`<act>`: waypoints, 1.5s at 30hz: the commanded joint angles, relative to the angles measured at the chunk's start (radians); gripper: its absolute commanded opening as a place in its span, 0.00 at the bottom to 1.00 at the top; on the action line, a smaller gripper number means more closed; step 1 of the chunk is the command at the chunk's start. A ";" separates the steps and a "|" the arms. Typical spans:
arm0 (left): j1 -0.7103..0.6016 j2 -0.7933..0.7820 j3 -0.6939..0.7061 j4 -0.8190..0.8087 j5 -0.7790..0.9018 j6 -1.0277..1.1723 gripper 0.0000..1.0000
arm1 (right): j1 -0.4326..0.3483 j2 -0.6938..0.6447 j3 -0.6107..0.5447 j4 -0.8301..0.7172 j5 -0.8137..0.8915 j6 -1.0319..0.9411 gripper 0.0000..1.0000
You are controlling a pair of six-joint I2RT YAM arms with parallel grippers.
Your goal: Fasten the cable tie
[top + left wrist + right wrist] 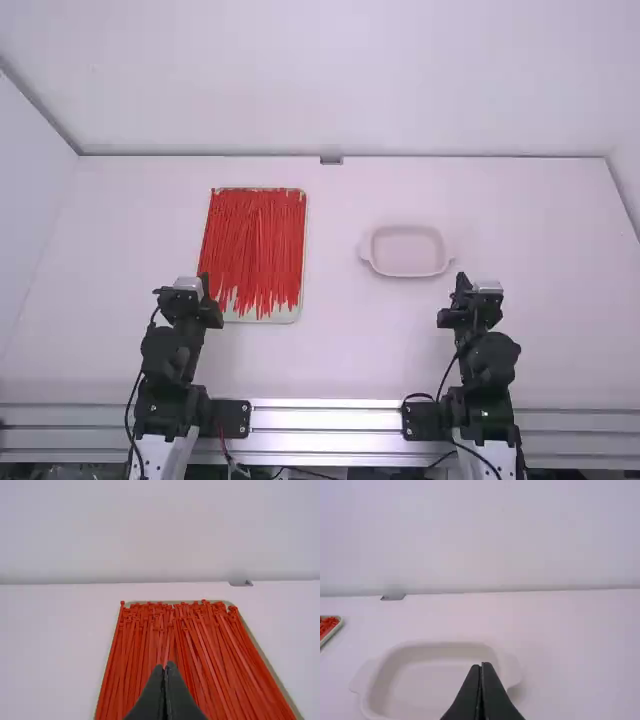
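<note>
1. You are seeing red cable ties [253, 245] lying on a tray [288, 317], left of centre.
2. Your left jaws and right jaws are sitting pressed together, empty, low in frame.
3. The right jaws are facing a white dish [404, 252].

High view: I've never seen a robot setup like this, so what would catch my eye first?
The sheaf of bright red cable ties stands out most, lying on a tray ahead of the left arm. Right of it, ahead of the right arm, sits an empty white dish. The left gripper and right gripper are both shut.
</note>
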 commanded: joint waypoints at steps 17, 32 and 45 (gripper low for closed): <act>-0.003 0.116 0.086 -0.024 0.002 -0.030 0.11 | 0.002 0.122 0.074 0.013 -0.042 0.014 0.11; -0.009 0.437 0.286 -0.093 0.083 -0.027 0.34 | -0.004 0.427 0.247 -0.028 -0.110 0.035 0.35; -0.015 0.773 0.508 -0.199 0.153 -0.083 0.60 | 0.061 0.748 0.437 -0.131 -0.194 0.056 0.62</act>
